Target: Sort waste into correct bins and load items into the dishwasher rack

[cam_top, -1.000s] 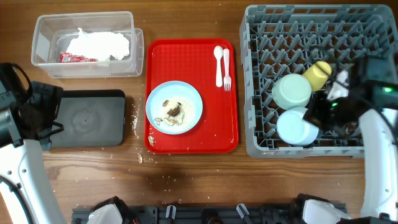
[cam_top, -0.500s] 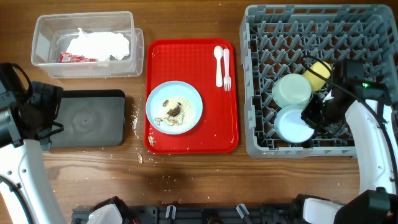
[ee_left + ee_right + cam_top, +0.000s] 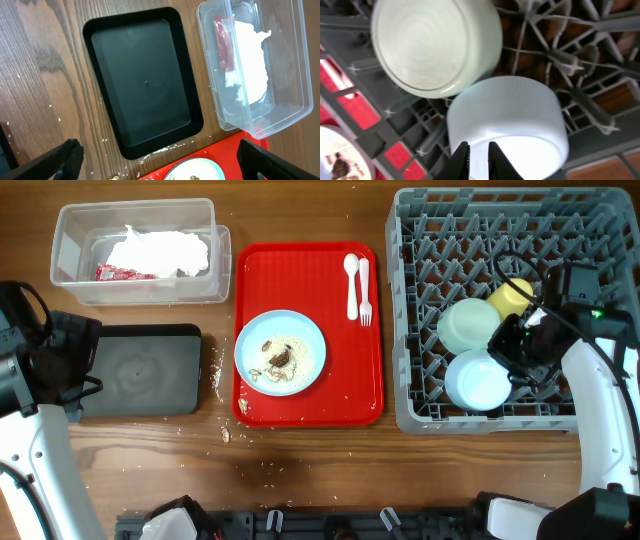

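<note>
the step in hand is loading the light blue bowl (image 3: 478,380) into the dishwasher rack (image 3: 450,240), and it looks nearly done. the bowl sits in the rack's near half, touching the mint-green bowl (image 3: 468,326) just behind it, with the yellow cup (image 3: 513,295) further back. the right gripper (image 3: 479,157) has its fingers a slit apart both on the same side of the bowl; they do not pinch it.

the bowl is round, so it has no long axis. it seems tipped, mouth towards the gripper, while the mint-green bowl shows its base.

next, i judge, the gripper must lift clear without dragging the bowl. left of the rack wait the plate (image 3: 300,330) with scraps, and the spoon (image 3: 351,280) and fork (image 3: 364,285), lying parallel to the rack's left wall. the left gripper (image 3: 160,165) hangs wide apart, empty, far left of the rack.
</note>
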